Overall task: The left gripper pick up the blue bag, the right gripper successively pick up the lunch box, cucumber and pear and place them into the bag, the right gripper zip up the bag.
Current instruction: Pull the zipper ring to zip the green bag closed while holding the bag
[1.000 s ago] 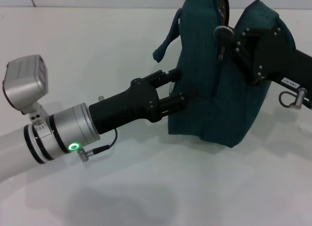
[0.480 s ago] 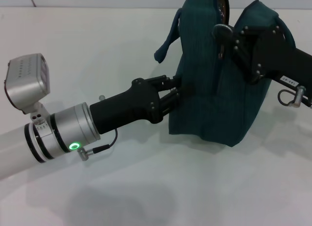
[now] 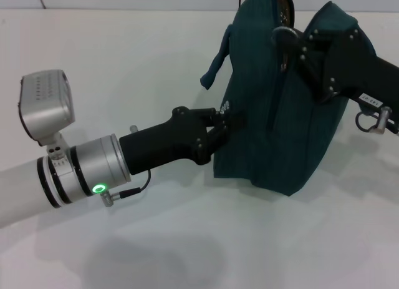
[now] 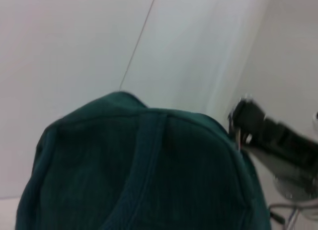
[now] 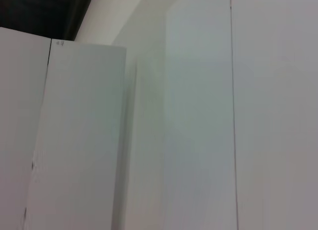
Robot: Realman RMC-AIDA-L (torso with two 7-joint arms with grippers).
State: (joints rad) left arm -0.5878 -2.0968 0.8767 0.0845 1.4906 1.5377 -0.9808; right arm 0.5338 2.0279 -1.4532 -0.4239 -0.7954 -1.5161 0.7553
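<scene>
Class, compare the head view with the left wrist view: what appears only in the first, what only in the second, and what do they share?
Only the head view shows the left gripper, shut on the side of the blue bag, the bag's ring pull and the white table. Only the left wrist view shows a pale wall with a thin seam rising high above the bag. Both show the bag and the right gripper at its top.

The head camera looked forward and down at the desk (image 3: 124,70) from above. The left wrist camera sat close against the blue bag (image 4: 144,175), which both views shared. The right wrist camera faced only pale wall panels.
</scene>
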